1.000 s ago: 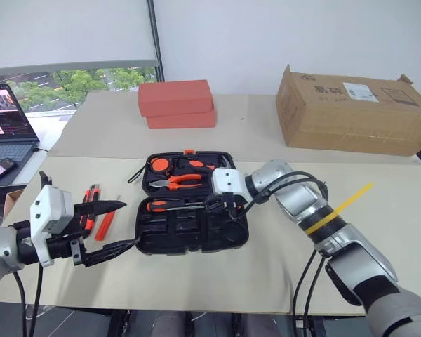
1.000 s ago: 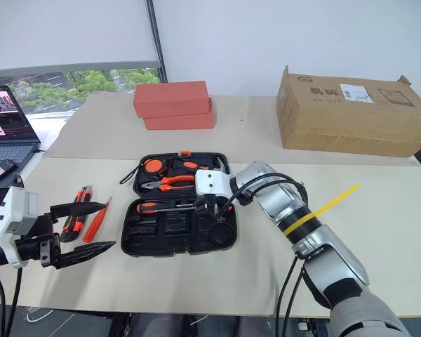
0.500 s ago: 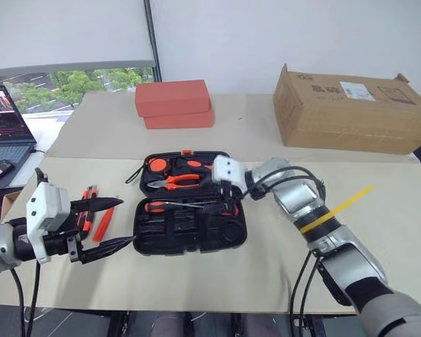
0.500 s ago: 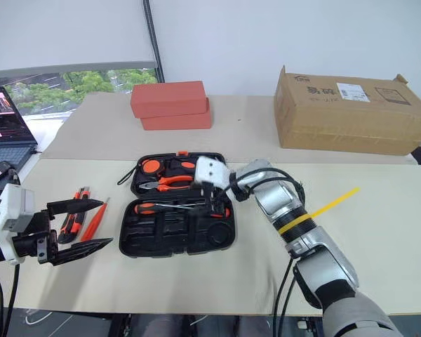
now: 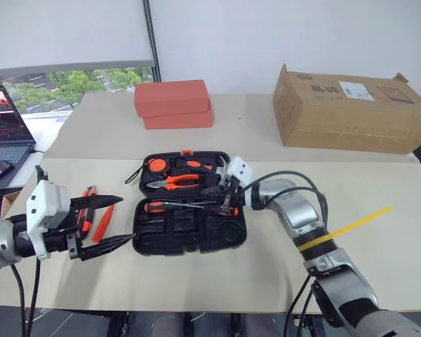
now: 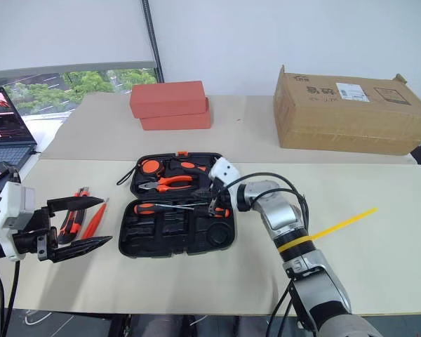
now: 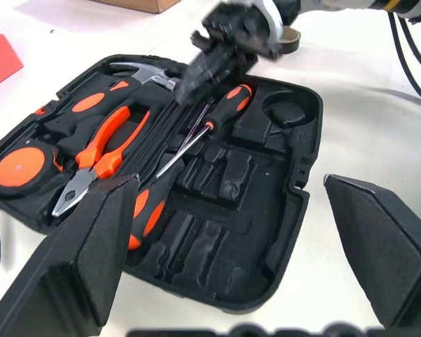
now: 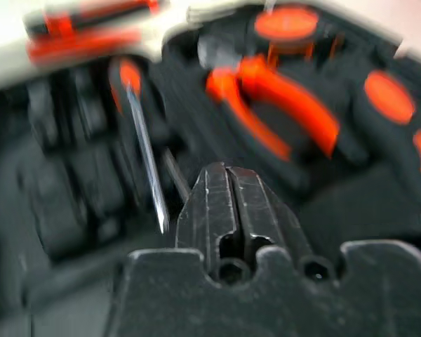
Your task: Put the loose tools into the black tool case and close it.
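The pale beige worktop (image 5: 196,274) carries the open black tool case (image 5: 189,228) in the middle. Just left of it lie loose orange-and-black tools (image 5: 98,214). At the far side stand two stacked red-orange blocks (image 5: 173,104) and a cardboard box (image 5: 351,109). A laptop (image 5: 3,123) sits at the far left.

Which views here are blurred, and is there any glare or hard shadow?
Right wrist view: smeared beyond the sharp gripper fingers, the pliers and a screwdriver streaked. Left wrist view: case sharp, right hand blurred. Head views: even light, no glare, soft shadows only on the table.
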`<state>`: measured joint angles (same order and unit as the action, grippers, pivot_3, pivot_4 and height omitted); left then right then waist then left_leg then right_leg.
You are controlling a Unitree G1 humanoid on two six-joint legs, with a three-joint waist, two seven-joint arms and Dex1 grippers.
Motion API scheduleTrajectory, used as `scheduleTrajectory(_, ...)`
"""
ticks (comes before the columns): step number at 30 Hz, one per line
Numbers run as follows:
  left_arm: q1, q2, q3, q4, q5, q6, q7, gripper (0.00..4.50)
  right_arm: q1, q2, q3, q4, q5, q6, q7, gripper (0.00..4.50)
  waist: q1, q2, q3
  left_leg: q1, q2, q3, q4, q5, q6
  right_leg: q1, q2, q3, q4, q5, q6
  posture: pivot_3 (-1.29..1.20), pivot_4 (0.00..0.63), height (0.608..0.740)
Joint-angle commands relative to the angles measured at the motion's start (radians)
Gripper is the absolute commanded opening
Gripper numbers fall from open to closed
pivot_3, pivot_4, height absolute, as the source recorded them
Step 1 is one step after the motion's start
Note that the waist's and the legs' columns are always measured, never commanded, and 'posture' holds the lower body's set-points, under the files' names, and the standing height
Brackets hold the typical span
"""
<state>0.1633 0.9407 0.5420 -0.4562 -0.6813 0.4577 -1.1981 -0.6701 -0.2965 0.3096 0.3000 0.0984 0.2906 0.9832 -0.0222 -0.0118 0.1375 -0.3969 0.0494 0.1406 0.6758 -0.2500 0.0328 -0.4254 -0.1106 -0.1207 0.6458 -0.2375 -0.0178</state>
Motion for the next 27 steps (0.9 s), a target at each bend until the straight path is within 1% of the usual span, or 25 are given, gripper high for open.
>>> scheduleTrajectory(1,-0.009,0.016,0.008,0.002,0.005,-0.024,-0.011,4.5,0.025,-0.004,0.035,-0.066,-0.002,-0.035,0.042,0.05,-0.001,0.0,0.0,0.0,0.0,0.0,0.0,0.0,0.0,0.0,0.0,0.0,0.0,0.0,0.0,0.0,0.15,0.711)
scheduleTrajectory(5,-0.012,0.014,0.005,0.005,0.01,-0.027,-0.016,4.5,0.034,-0.008,0.04,-0.074,-0.006,-0.056,0.049,0.05,0.001,0.0,0.0,0.0,0.0,0.0,0.0,0.0,0.0,0.0,0.0,0.0,0.0,0.0,0.0,0.0,0.15,0.711)
scheduleTrajectory(8,-0.012,0.014,0.003,0.007,0.013,-0.027,-0.019,4.5,0.024,0.005,0.019,-0.057,-0.018,-0.088,0.003,0.05,0.0,0.0,0.0,0.0,0.0,0.0,0.0,0.0,0.0,0.0,0.0,0.0,0.0,0.0,0.0,0.0,0.15,0.711)
scheduleTrajectory(10,-0.013,0.013,0.002,0.009,0.015,-0.028,-0.019,4.5,0.012,0.014,-0.007,-0.057,0.0,-0.092,-0.008,0.05,0.001,0.0,0.0,0.0,0.0,0.0,0.0,0.0,0.0,0.0,0.0,0.0,0.0,0.0,0.0,0.0,0.15,0.711)
scheduleTrajectory(13,-0.012,0.012,0.003,0.009,0.016,-0.029,-0.019,4.5,0.012,0.033,-0.062,-0.088,0.072,-0.072,-0.001,0.05,0.003,0.0,0.0,0.0,0.0,0.0,0.0,0.0,0.0,0.0,0.0,0.0,0.0,0.0,0.0,0.0,0.15,0.711)
scheduleTrajectory(15,-0.007,0.011,0.001,0.01,0.024,-0.032,-0.015,4.5,0.03,0.057,-0.111,-0.13,0.168,-0.067,0.037,0.05,0.005,0.0,0.0,0.0,0.0,0.0,0.0,0.0,0.0,0.0,0.0,0.0,0.0,0.0,0.0,0.0,0.15,0.711)
scheduleTrajectory(17,-0.004,0.008,-0.001,0.01,0.024,-0.034,-0.016,4.5,0.05,0.052,-0.12,-0.16,0.205,-0.048,0.067,0.05,0.006,0.0,0.0,0.0,0.0,0.0,0.0,0.0,0.0,0.0,0.0,0.0,0.0,0.0,0.0,0.0,0.15,0.711)
scheduleTrajectory(20,-0.006,0.006,-0.005,0.01,0.02,-0.034,-0.017,4.5,0.068,0.014,-0.077,-0.154,0.153,-0.054,0.08,0.05,0.006,0.0,0.0,0.0,0.0,0.0,0.0,0.0,0.0,0.001,0.0,0.0,0.0,0.0,0.0,0.0,0.15,0.711)
scheduleTrajectory(25,-0.008,0.008,-0.009,0.018,0.021,-0.041,-0.018,4.5,0.074,-0.062,0.048,-0.081,-0.025,-0.072,0.058,0.05,0.006,0.0,0.0,0.001,0.0,0.0,0.0,-0.001,0.0,0.001,-0.001,0.0,0.0,0.0,0.0,0.0,0.15,0.711)
scheduleTrajectory(27,-0.007,0.008,-0.01,0.021,0.022,-0.043,-0.018,4.5,0.075,-0.078,0.08,-0.068,-0.063,-0.069,0.056,0.05,0.004,0.0,0.0,0.001,0.0,0.0,0.0,-0.001,0.0,0.0,-0.001,0.0,0.0,0.0,0.0,0.0,0.15,0.711)
